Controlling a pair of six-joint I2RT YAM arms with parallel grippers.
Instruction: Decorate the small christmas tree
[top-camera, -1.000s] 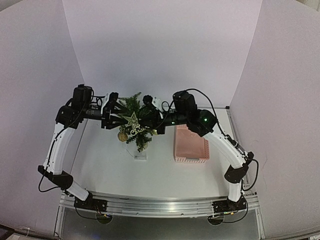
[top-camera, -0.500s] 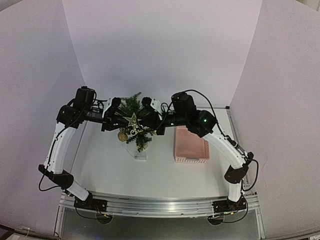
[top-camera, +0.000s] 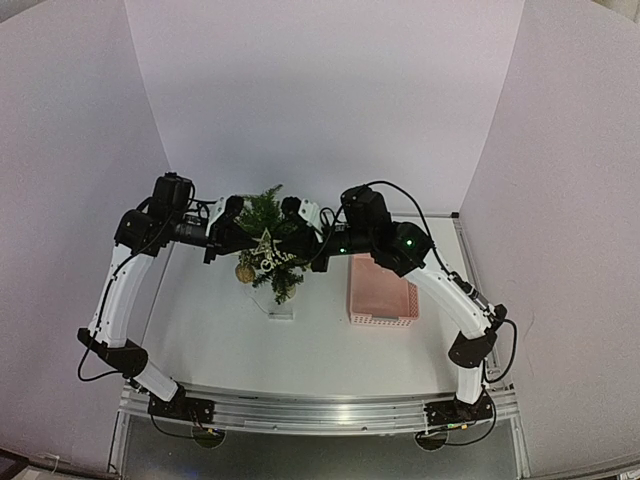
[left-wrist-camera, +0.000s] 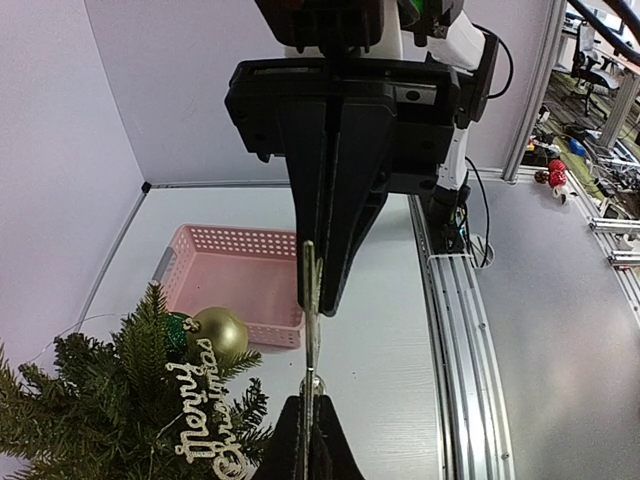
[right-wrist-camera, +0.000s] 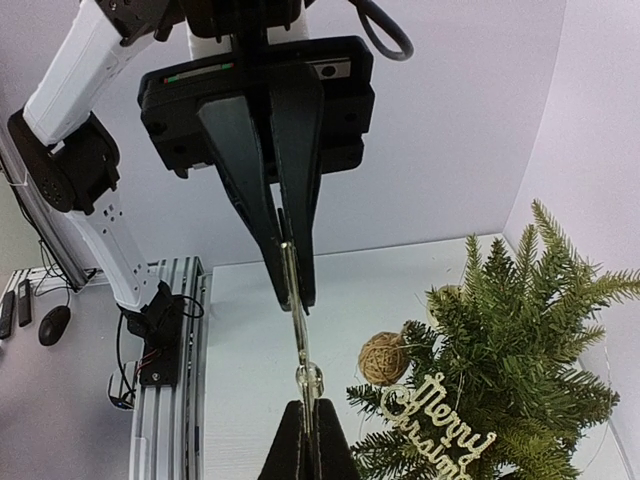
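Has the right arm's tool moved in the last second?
Yes, slightly left: the right tool has edged away from the pink basket toward the small christmas tree.

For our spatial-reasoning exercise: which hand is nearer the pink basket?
Right. The right hand is by the small christmas tree on the side facing the pink basket; the left hand is on the tree's other side.

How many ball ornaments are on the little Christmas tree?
At least 3: a shiny gold ball and a green glittery ball on the small christmas tree, toward the pink basket; a twine ball on its near side. Branches may hide more.
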